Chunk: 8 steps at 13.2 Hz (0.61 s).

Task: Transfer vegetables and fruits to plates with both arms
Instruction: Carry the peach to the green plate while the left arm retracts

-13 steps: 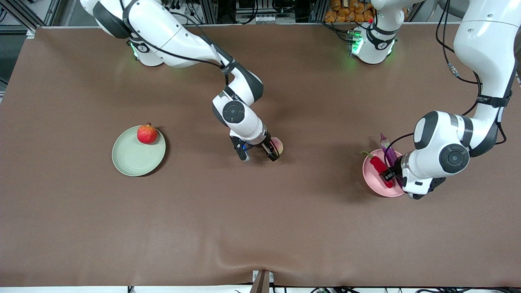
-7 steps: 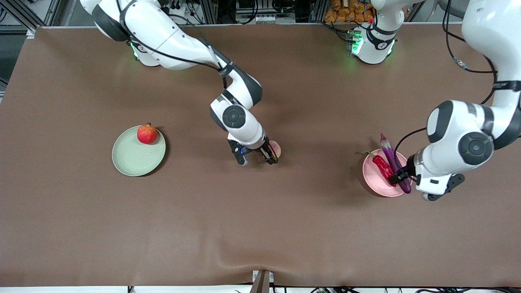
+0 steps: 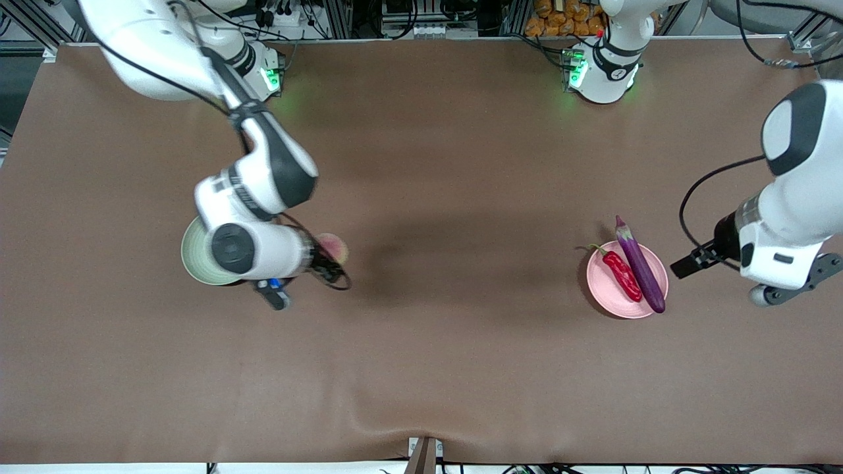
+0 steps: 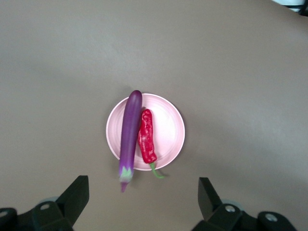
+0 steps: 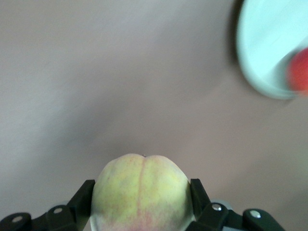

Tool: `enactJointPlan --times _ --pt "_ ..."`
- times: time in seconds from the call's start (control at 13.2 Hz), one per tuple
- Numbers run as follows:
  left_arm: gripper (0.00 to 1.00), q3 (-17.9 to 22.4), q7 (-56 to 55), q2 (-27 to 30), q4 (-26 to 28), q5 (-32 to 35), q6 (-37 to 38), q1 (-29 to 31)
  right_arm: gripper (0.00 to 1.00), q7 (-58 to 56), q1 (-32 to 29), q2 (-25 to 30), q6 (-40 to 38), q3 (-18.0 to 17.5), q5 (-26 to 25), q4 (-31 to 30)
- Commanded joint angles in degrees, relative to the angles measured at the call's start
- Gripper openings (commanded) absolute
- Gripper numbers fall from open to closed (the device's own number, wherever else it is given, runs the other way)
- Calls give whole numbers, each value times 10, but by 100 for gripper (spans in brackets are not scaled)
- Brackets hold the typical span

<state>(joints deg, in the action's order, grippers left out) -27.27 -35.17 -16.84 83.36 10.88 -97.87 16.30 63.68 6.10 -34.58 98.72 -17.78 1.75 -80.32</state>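
My right gripper (image 3: pixel 327 266) is shut on the yellowish-pink peach (image 3: pixel 334 247) and holds it in the air over bare table beside the pale green plate (image 3: pixel 192 263). My right arm covers most of that plate and hides the pomegranate in the front view. In the right wrist view the peach (image 5: pixel 142 192) sits between both fingers, with the green plate (image 5: pixel 262 43) and the red pomegranate (image 5: pixel 299 72) at the frame's edge. The purple eggplant (image 3: pixel 640 266) and red chili (image 3: pixel 619 266) lie side by side on the pink plate (image 3: pixel 609 297). My left gripper (image 3: pixel 685 266) is open and empty, raised beside the pink plate (image 4: pixel 171 130).
The brown table cloth has a small ridge at its edge nearest the front camera (image 3: pixel 369 424). Both arm bases (image 3: pixel 602 66) stand along the edge farthest from the front camera.
My right gripper lifted the peach off the table's middle and carried it toward the green plate. My left gripper drew up and away from the pink plate, leaving eggplant and chili on it.
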Motion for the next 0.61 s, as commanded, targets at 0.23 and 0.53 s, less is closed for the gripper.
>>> enactJointPlan --times 0.23,0.53 --pt "100 5 111 105 6 -11 91 22 0 -276 -145 103 22 5 -14 -200" --pt "100 7 241 119 7 -46 95 67 0 -376 -152 103 138 66 -15 -278"
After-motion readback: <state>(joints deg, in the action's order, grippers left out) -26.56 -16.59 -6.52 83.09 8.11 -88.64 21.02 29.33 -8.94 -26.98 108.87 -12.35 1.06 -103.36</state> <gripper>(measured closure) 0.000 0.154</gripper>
